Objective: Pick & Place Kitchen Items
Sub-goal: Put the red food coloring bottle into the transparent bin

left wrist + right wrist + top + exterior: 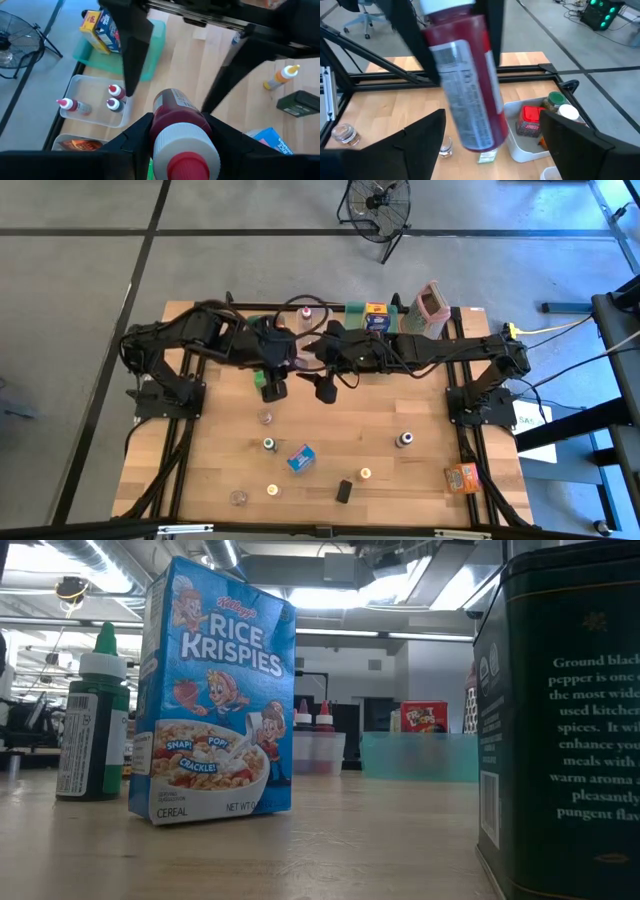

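Evidently, the left tool (pixel 172 137) pinched a red bottle (pixel 175 112) around its body just below the white-and-red cap, holding it aloft at upper centre of the high view, above the desk (pixel 330 445) and short of the clear bin (pixel 92 100) of similar bottles. The right tool (pixel 492 137) stood spread on either side of the same bottle (pixel 470 95) without gripping it. Judged from its shape, the bottle was light, rigid and smooth-walled, so a mid-body grasp across the labelled barrel would resist slipping best.

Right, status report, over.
Left gripper shut on the red bottle, held above the table. Right gripper open, jaws either side of it. Nothing in the way.
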You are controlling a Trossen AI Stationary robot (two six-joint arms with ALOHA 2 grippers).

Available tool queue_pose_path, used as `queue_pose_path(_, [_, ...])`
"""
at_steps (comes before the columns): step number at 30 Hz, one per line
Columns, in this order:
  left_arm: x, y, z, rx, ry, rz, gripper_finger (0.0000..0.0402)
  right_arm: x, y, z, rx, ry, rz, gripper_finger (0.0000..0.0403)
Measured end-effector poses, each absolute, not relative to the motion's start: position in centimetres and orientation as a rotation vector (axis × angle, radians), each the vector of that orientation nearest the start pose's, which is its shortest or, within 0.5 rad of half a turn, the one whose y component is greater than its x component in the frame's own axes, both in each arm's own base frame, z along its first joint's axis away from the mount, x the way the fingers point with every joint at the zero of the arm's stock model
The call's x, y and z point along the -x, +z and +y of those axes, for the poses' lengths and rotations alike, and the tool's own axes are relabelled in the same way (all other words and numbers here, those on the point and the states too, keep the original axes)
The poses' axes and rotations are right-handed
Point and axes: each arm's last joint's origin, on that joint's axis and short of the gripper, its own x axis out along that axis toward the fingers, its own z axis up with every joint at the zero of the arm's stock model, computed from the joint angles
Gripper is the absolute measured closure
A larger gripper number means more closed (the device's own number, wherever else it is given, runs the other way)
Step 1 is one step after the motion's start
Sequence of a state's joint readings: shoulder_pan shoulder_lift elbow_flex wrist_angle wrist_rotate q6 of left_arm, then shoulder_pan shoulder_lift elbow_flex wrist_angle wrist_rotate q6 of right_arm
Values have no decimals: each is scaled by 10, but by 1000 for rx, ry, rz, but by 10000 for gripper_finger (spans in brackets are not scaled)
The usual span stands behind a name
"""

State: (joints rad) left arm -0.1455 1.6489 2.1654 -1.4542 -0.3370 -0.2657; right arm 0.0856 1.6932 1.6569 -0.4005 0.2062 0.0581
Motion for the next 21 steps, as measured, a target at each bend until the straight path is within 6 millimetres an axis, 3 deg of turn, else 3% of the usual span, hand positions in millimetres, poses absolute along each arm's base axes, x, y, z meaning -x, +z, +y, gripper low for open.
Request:
queue_pose_path(13, [-284,467,-29,30,292,821,256,-385,376,27,28,-118,431,118])
queue_pose_path(21, [-286,468,-30,43,272,799,256,-385,375,26,24,-96,441,170])
